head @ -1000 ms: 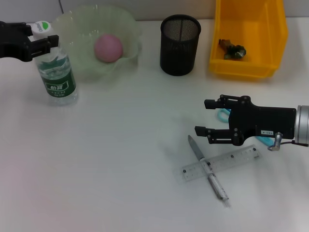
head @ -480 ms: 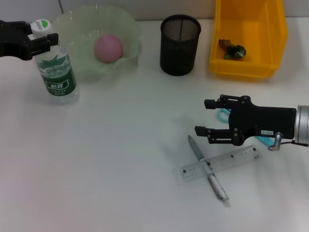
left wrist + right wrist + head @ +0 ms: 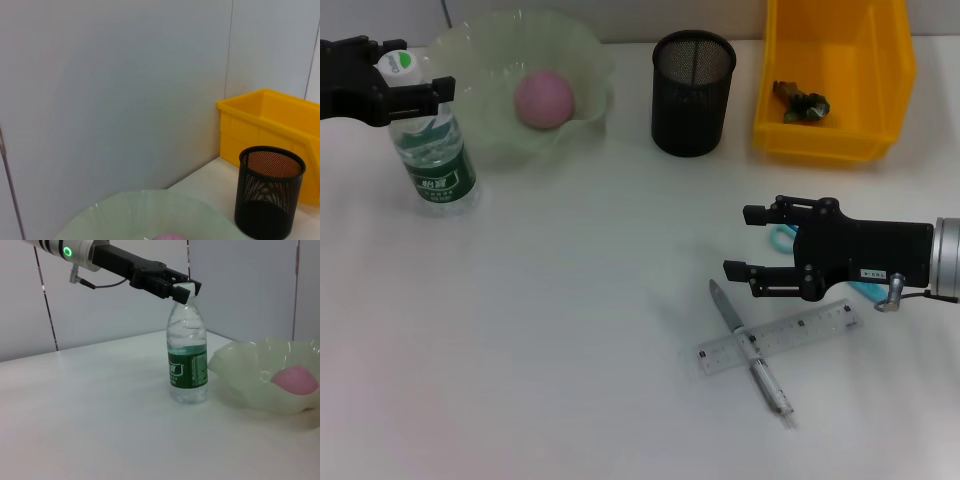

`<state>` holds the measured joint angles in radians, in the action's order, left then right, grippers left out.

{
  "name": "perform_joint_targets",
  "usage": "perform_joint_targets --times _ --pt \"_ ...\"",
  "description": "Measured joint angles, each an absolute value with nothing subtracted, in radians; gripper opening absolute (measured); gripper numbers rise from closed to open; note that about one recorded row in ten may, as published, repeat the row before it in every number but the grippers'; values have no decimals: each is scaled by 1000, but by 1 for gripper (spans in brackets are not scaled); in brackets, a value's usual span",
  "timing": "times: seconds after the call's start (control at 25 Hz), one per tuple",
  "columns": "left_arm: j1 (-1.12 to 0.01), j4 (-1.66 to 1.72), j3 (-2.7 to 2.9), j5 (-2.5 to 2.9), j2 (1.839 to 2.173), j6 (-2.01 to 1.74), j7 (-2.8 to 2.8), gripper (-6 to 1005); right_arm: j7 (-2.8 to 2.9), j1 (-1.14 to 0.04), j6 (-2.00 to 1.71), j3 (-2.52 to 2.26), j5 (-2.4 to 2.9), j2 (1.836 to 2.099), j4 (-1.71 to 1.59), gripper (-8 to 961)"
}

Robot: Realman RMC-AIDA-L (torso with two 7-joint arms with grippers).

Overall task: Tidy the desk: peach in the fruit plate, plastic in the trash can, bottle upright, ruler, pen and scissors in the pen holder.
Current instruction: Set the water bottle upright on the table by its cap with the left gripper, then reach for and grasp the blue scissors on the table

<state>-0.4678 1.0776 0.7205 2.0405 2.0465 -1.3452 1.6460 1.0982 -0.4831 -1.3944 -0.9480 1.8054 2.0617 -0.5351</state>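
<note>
A clear bottle point(image 3: 433, 150) with a green label stands upright on the desk left of the fruit plate point(image 3: 485, 60); it also shows in the right wrist view as the bottle point(image 3: 187, 365). My left gripper point(image 3: 405, 75) is opening around its white cap. The pink peach point(image 3: 544, 98) lies in the pale green plate. The plastic point(image 3: 800, 102) lies in the yellow trash can point(image 3: 835, 140). My right gripper point(image 3: 744, 243) hangs open just above the pen point(image 3: 752, 350) and clear ruler point(image 3: 785, 335), which lie crossed. The teal scissors point(image 3: 780, 238) are mostly hidden under it.
The black mesh pen holder point(image 3: 693, 92) stands between the plate and the yellow bin at the back. The left wrist view shows the pen holder point(image 3: 270, 192), the bin point(image 3: 272, 122) and a grey wall close behind them.
My left gripper has opened wider around the bottle's cap. The right arm has not moved.
</note>
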Motion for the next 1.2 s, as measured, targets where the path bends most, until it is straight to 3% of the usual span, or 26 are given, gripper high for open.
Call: perform_joint_targets --times 0.08,0.76,1.2 --pt "-467 1078 720 2036 2046 -1345 1646 777 1098 -483 -1394 -948 1805 2062 -534 739" --pt "-459 1080 665 1928 2045 -1347 1642 815 1098 -483 -1395 -948 1805 2062 -534 734" --pt "-425 873 648 1566 2021 -1746 1424 814 1098 -483 -1399 -948 1805 2062 -534 730"
